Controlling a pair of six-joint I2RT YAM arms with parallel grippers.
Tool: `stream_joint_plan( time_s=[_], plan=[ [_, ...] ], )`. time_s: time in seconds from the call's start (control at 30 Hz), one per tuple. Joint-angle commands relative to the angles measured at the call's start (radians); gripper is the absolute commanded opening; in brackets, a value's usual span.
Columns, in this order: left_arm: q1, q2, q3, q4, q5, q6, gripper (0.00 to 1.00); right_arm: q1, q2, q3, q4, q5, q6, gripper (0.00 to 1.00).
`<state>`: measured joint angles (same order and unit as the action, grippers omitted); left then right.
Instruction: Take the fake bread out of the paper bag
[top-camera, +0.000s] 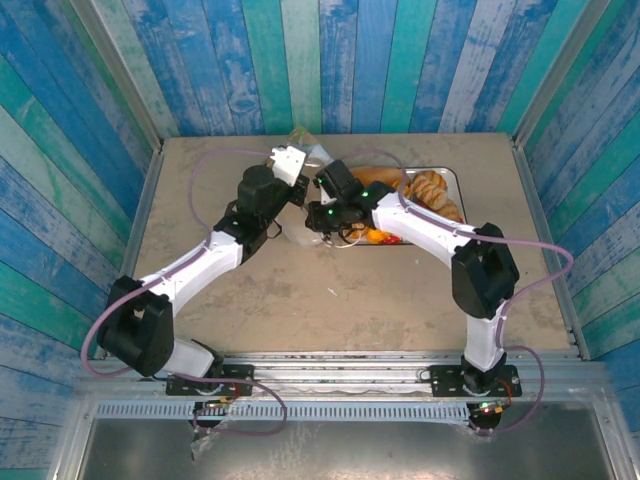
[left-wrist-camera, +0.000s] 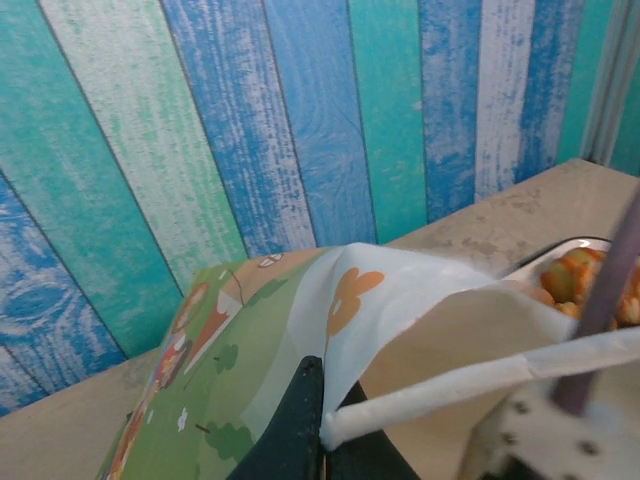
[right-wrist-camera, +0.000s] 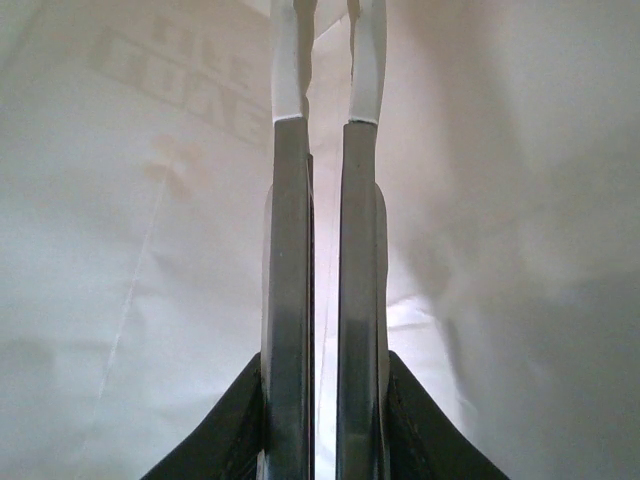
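**Both arms at the bag mouth, tongs inside**

Left gripper (left-wrist-camera: 318, 440): fingers pressed together, pinching the rim of the paper bag (left-wrist-camera: 400, 290) at the point where a white loop handle (left-wrist-camera: 470, 378) leaves it. The handle runs off to the right across the left wrist view. The bag's outer face shows a green and orange print. The mouth is held open, and a tan inner wall is visible.

Right gripper (right-wrist-camera: 324, 430): clamped on a pair of metal tongs (right-wrist-camera: 322, 260). The two tong arms are squeezed almost parallel with only a thin slit between them. Their white tips run past the top edge of the right wrist view, so I cannot tell whether anything is caught between them. White paper surrounds the tongs on all sides, with faint lettering showing through it, so the tongs are inside the bag.

Fake bread (top-camera: 432, 190): golden-brown pieces lie on the tray (top-camera: 458, 176), just right of the bag. From above, an orange piece shows at the tray's near edge beside the right forearm. Any bread within the bag is hidden.

The bag stands at the far middle of the table (top-camera: 300, 300), near the plank wall (left-wrist-camera: 300, 120).
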<state>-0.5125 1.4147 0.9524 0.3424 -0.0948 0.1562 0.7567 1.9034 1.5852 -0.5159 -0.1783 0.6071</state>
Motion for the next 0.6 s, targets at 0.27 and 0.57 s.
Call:
stream_joint_plan(
  time_s=[0.27, 0.57],
  plan=[
    [-0.004, -0.034, 0.027, -0.021, -0.249, -0.019, 0.00, -0.010, -0.130, -0.015, -0.132, -0.095, -0.052, 0.00],
    [-0.004, -0.032, 0.026, -0.057, -0.317, -0.011, 0.01, -0.051, -0.221, -0.053, -0.224, -0.224, -0.076, 0.00]
  ],
)
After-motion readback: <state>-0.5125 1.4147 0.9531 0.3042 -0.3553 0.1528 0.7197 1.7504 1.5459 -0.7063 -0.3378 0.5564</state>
